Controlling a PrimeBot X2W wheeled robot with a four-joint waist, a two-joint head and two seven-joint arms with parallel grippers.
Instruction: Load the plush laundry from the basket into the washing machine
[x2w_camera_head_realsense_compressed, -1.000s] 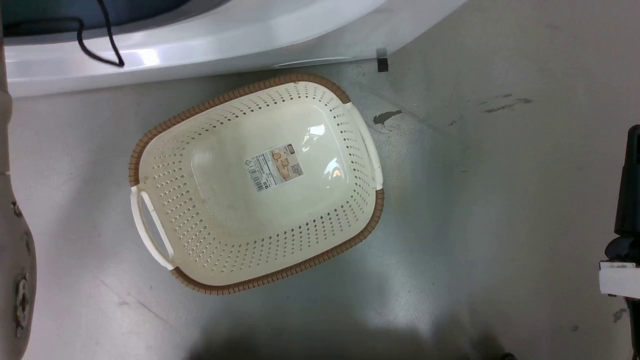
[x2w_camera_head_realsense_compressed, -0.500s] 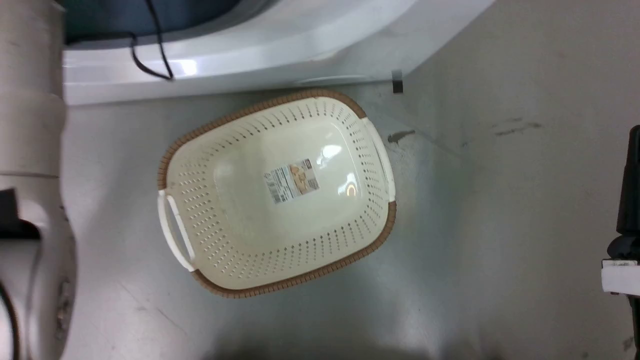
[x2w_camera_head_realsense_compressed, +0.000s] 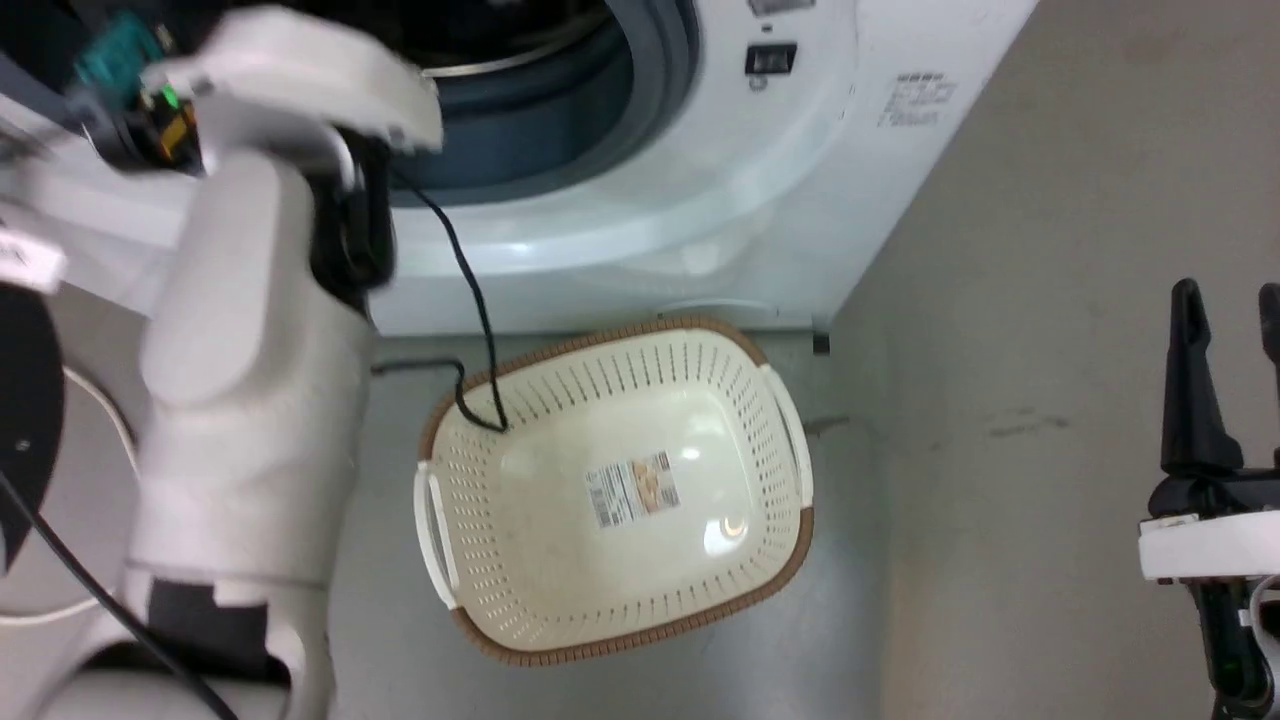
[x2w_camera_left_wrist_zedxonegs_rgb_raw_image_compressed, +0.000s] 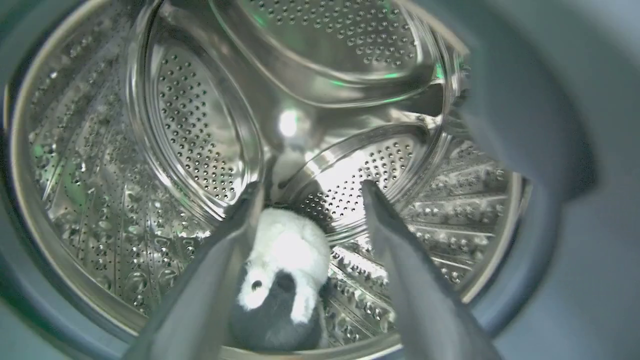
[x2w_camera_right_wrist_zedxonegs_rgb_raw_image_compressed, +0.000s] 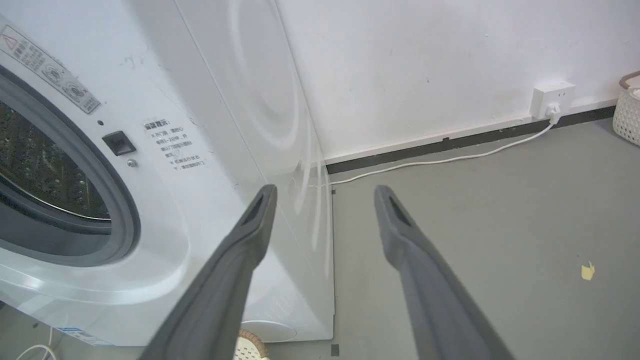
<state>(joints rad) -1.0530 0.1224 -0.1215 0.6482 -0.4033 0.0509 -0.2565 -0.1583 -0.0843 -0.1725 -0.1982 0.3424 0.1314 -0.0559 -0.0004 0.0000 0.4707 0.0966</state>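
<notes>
The head camera has swung up since a second ago. It showed just the bottom edge of the washing machine (x2w_camera_head_realsense_compressed: 700, 200); now the grey door seal (x2w_camera_head_realsense_compressed: 640, 90) and the open mouth are in frame, and the basket (x2w_camera_head_realsense_compressed: 560, 420) sits lower in the picture. That shift is the camera, not the basket, which is on the floor just before the machine. The basket is empty, as it was before, with only the label (x2w_camera_head_realsense_compressed: 632, 488) on its floor and a black cable (x2w_camera_head_realsense_compressed: 480, 330) draped over its rim.

The pale left forearm (x2w_camera_head_realsense_compressed: 240, 400), a sliver at the edge earlier, now looms large and reaches into the opening. In the left wrist view, the left gripper (x2w_camera_left_wrist_zedxonegs_rgb_raw_image_compressed: 310, 192) is inside the steel drum (x2w_camera_left_wrist_zedxonegs_rgb_raw_image_compressed: 200, 125) with its fingers spread wide and holding nothing. The plush laundry (x2w_camera_left_wrist_zedxonegs_rgb_raw_image_compressed: 280, 270) lies on the drum's bottom.

The right gripper (x2w_camera_head_realsense_compressed: 1228, 350) hangs at the side, well away from the basket, its fingers apart and empty too.
</notes>
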